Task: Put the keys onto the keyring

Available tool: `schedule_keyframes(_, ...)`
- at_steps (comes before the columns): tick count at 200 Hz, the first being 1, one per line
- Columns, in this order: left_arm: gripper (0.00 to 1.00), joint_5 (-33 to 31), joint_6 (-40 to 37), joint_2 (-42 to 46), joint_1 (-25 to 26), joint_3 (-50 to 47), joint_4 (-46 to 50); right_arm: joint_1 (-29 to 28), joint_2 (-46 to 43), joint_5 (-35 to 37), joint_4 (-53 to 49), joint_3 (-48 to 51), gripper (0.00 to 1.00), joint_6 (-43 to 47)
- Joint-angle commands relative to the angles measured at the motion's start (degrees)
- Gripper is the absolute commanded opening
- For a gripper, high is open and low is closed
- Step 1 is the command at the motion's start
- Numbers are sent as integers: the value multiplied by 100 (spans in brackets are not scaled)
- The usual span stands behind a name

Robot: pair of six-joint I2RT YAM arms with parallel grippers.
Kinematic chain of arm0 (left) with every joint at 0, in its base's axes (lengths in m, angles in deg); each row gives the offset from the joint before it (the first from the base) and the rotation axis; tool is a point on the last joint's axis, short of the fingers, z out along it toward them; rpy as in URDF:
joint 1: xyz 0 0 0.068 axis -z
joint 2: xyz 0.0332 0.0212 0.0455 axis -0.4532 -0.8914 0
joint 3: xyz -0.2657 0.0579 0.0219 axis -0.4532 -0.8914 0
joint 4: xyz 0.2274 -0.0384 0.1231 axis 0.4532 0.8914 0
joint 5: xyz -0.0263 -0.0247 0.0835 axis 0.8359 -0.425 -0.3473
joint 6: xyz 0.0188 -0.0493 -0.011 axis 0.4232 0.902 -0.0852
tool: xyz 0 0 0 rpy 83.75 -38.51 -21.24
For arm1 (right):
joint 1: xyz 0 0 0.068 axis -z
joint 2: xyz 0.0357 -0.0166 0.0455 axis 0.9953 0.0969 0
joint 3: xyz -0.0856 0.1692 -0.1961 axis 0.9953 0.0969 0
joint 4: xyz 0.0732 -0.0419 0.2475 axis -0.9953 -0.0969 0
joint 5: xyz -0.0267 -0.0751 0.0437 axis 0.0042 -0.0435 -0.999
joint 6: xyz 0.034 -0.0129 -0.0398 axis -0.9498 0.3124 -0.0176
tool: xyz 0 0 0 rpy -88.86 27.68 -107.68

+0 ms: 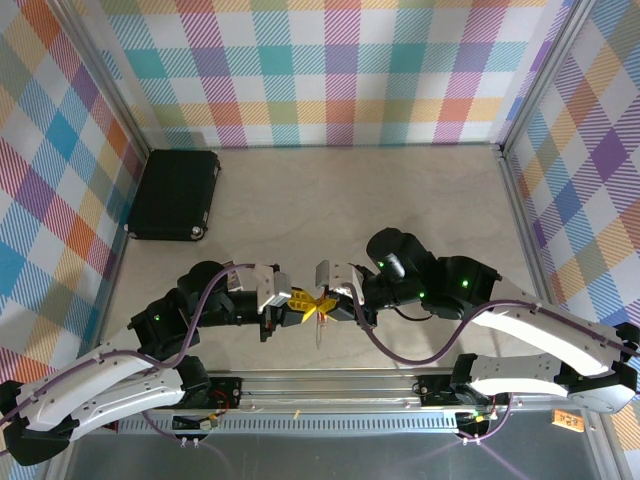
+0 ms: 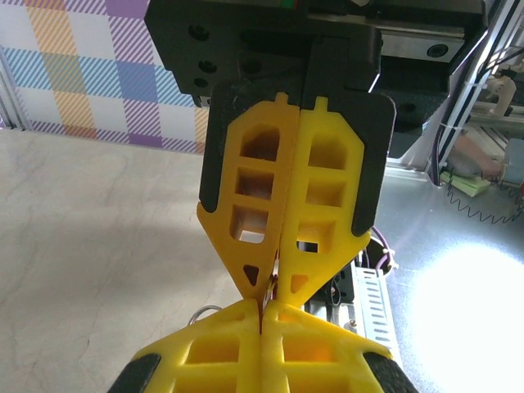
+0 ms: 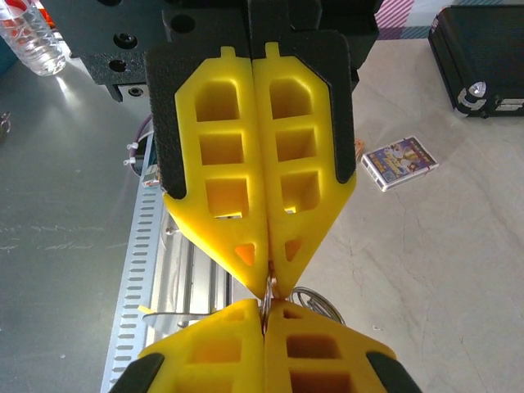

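My left gripper and right gripper meet tip to tip high above the table, both shut. In the right wrist view my right gripper pinches the silver keyring, whose loop sticks out to the right of its fingers. The left gripper closes from the side on a thin reddish sliver, apparently the key; most of it is hidden. In the left wrist view a silver loop of the keyring peeks out beside my left gripper. A thin piece hangs below the tips.
A black case lies at the back left of the table. A small printed card pack lies on the table beyond the grippers. The metal rail with the arm bases runs along the near edge. Checked walls close three sides.
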Motion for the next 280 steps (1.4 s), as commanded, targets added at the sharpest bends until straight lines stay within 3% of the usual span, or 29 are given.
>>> schedule_keyframes(1, 0, -101, 150, 140, 20, 69, -640, -71, 38, -424, 316, -176, 0, -33)
schedule_keyframes(54, 0, 246, 856, 112, 20, -359, -2140, -66, -220, -427, 681, 33, 10, -156)
schedule_keyframes(105, 0, 408, 1337, -114, 20, -615, -3235, -66, -597, -220, 968, 269, 13, -251)
schedule_keyframes(177, 0, 541, 1549, -266, 20, -679, -3646, -66, -825, -63, 979, 343, 7, -245)
schedule_keyframes(216, 0, 564, 1480, -292, 20, -651, -3454, -67, -878, 92, 917, 346, 0, -218)
schedule_keyframes(241, 0, 478, 1076, -242, 20, -435, -2521, -66, -832, 180, 612, 224, 0, -96)
schedule_keyframes(256, 10, 352, 752, -230, 20, -249, -1877, -67, -712, 191, 319, 69, 0, 30)
schedule_keyframes(280, 12, 305, 339, -353, 19, 125, -952, -66, -395, 142, -155, -228, 0, 218)
